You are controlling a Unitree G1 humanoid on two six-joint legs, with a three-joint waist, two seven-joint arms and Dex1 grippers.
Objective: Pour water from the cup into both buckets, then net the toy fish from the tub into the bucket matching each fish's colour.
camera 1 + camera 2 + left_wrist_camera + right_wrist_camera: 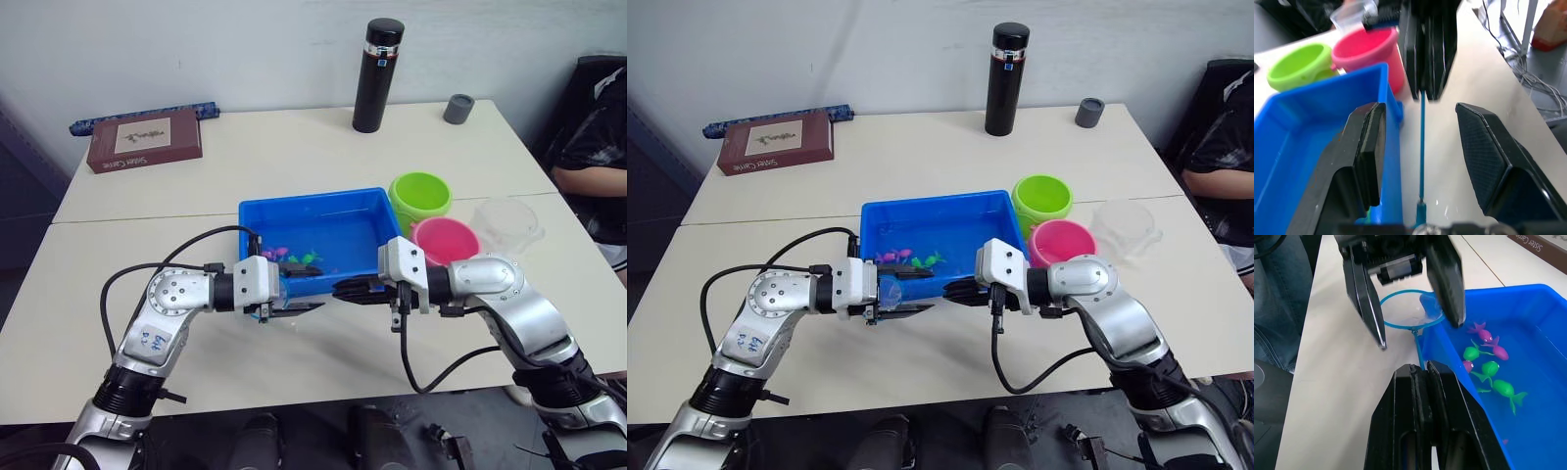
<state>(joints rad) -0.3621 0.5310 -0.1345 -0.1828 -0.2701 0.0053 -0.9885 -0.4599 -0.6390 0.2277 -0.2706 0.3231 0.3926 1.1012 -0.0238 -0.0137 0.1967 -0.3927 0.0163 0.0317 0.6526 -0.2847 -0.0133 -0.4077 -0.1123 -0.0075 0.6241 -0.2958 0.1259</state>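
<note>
Pale tabletop; my right gripper (1420,374) pinches the net (1411,309) by its thin, light, flexible handle at the tub's (257,217) near edge; left gripper (1420,147) gapes around it, fish (1491,368) inside.

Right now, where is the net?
The net lies over the table just off the tub's near wall, its thin handle pinched in the right end effector, its hoop between the left end effector's open fingers.
</note>
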